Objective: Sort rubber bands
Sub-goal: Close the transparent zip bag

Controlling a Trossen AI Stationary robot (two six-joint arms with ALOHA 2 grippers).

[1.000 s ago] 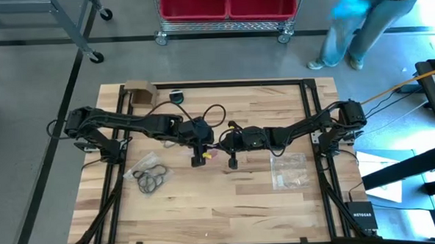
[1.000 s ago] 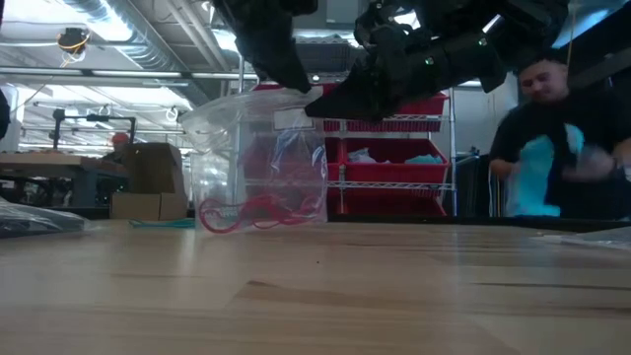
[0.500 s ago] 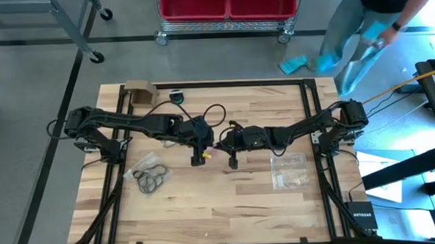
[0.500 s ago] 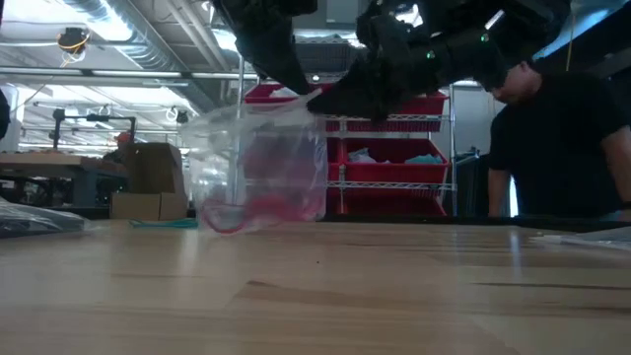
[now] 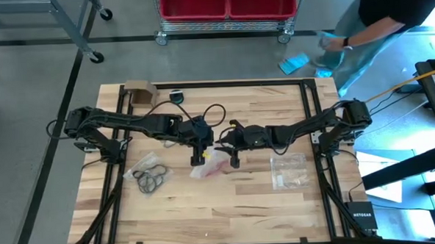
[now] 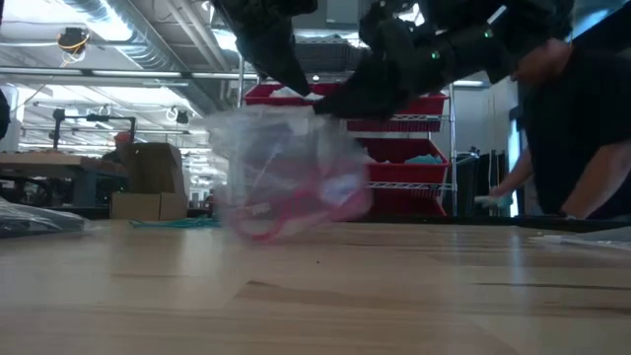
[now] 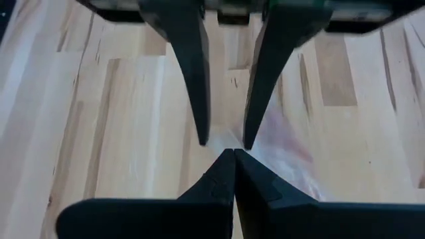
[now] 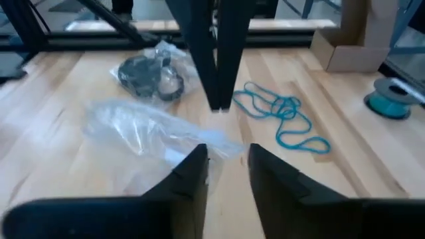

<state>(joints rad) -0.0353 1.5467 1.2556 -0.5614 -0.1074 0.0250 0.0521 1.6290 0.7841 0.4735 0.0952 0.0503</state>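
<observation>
- We see the left hand [image 5: 198, 159] at mid-bench, its fingers pinched together above a clear zip bag [image 5: 210, 165]; in its wrist view the two fingers [image 7: 219, 179] meet with no gap.
- Our right hand [image 5: 234, 162] sits just beside it with its fingers [image 8: 189, 179] a narrow gap apart. Whether they touch the bag we cannot tell.
- A second ago the bag hung upright beneath both hands; now it has swung out and slumped to one side, blurred in the low view [image 6: 291, 173].
- The red rubber bands [image 6: 296, 207] lie in the bottom of that bag, just above the bench [image 5: 243, 202].
- The black rubber bands [image 5: 152, 178] sit on another clear bag [image 8: 147, 70] nearer the left arm, unmoved.
- The teal rubber bands [image 8: 279, 116] lie loose on the wood behind the left hand.
- A third clear bag [image 5: 289, 170] stays flat below the right arm.
- A person [image 5: 386, 15] beyond the bench has shifted and now bends toward a teal item on the floor [image 5: 296, 62].
</observation>
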